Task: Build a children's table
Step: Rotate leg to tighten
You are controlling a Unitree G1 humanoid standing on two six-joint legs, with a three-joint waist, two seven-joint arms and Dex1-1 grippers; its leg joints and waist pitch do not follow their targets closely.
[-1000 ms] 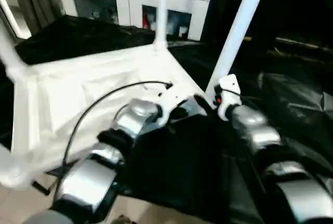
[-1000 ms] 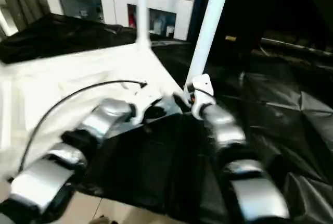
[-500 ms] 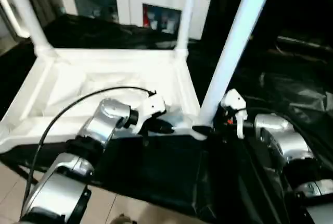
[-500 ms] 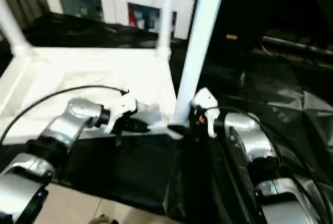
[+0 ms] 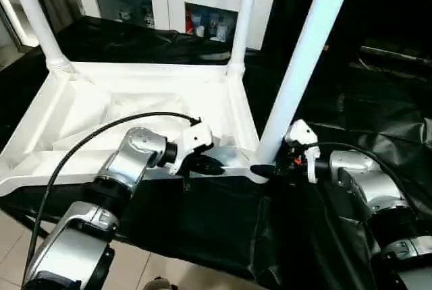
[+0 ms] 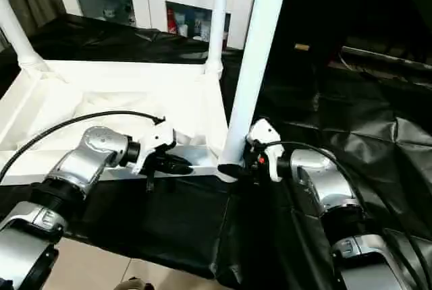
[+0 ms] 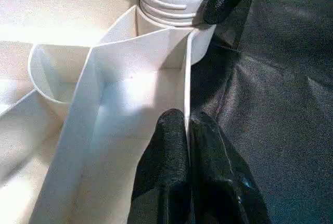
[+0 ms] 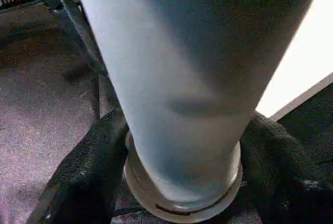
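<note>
Black sheet (image 5: 202, 222) (table rim (image 5: 101, 181) overhanging)

A thick white table leg (image 8: 192, 78) stands between the right gripper's (image 8: 182, 182) two black fingers (image 8: 88, 177), which flank its ringed base on either side. Behind the leg lies black sheeting (image 8: 41, 78), and a bright white panel edge (image 8: 307, 73) runs beside it.

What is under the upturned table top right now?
Black sheeting lies beneath the table top, showing past its near and far edges. Whatever is directly below the middle is covered by the white plastic, so I cannot tell what supports it.
</note>
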